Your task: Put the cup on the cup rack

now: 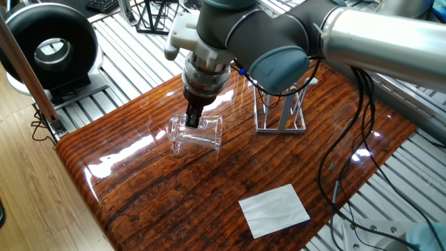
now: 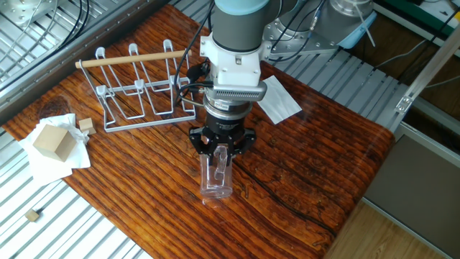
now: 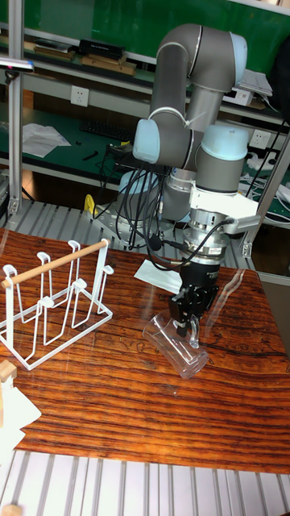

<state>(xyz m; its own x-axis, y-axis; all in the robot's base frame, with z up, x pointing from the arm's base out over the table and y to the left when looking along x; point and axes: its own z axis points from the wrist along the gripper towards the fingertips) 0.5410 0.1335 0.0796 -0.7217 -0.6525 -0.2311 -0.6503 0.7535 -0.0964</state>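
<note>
The task was at an early stage: the cup (image 2: pixel 216 175) lay on its side on the wooden table top (image 2: pixel 309 165), not yet lifted, and no peg of the cup rack (image 2: pixel 136 90) carried anything. The gripper (image 2: pixel 220 155) stood directly over the cup, pointing straight down, its two dark fingers (image 3: pixel 184 310) drawn close together at the upper wall of the glass; they appeared to sit around the handle, though whether the pads were already pressing the glass could not be told. Remaining, by judgement: secure the grasp, raise the cup, carry it to the rack near the arm, invert it over a peg. The cup was clear, colourless, smooth and slightly tapered, and on its side it looked liable to roll. The rack was thin pale metal wire with upright pegs and a light wooden rod along the top. The table top was glossy, strongly grained reddish-brown wood with bright reflections. A white sheet of paper (image 1: pixel 274 209) lay flat, well apart from the cup.
</note>
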